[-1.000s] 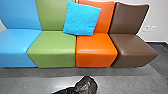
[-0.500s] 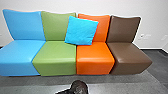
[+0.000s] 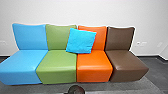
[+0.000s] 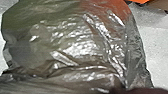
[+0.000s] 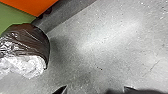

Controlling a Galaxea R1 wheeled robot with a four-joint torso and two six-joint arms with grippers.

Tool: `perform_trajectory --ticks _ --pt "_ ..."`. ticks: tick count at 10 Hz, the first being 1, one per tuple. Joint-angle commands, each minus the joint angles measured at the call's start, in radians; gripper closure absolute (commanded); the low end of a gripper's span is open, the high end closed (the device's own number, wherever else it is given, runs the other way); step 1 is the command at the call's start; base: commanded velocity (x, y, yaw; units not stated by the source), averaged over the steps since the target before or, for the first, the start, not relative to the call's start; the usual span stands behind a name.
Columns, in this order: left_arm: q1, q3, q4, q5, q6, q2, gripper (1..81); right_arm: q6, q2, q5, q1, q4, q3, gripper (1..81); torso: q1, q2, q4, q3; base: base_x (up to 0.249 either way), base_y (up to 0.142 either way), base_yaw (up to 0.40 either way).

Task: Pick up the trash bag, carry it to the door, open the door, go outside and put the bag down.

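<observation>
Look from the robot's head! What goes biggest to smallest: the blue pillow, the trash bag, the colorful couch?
1. Colorful couch
2. Blue pillow
3. Trash bag, going by the bit showing; the bottom edge cuts off the rest, so its whole size is unsure.

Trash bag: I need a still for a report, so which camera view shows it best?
The left wrist view: it shows the trash bag large, its crinkles and shine plain. The right wrist view shows a rounded part, dark with some white. The head view catches a small dark bit, in front of the sofa.
</observation>
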Motion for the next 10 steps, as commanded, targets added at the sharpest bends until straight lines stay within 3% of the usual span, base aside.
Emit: perform_trajectory --ticks 1,2,3,6,10 --pt "-0.079 0.011 -0.008 0.057 0.004 -0.031 81.1 -0.005 -0.040 -0.043 0.063 0.005 0.006 1.0 -0.063 0.097 0.000 0.087 0.000 0.000 0.000" --pt "-0.053 0.011 -0.008 0.065 0.004 -0.052 81.1 -0.005 -0.034 -0.045 0.053 0.005 0.003 1.0 -0.087 0.134 0.000 0.030 0.000 0.000 0.000" --pt "-0.021 0.027 -0.008 0.067 0.006 -0.086 81.1 -0.005 -0.015 -0.048 0.039 0.001 -0.009 1.0 -0.109 0.168 0.000 0.052 0.000 0.000 0.000" --pt "0.086 0.228 -0.008 0.050 0.011 -0.242 81.1 -0.008 0.074 -0.062 -0.071 -0.004 -0.085 1.0 -0.174 0.266 0.000 0.069 0.000 0.000 0.000" --pt "0.232 0.418 -0.012 -0.071 0.011 -0.387 81.1 -0.011 0.123 -0.046 -0.171 -0.030 -0.089 1.0 -0.270 0.415 0.000 0.069 0.000 0.000 0.000"
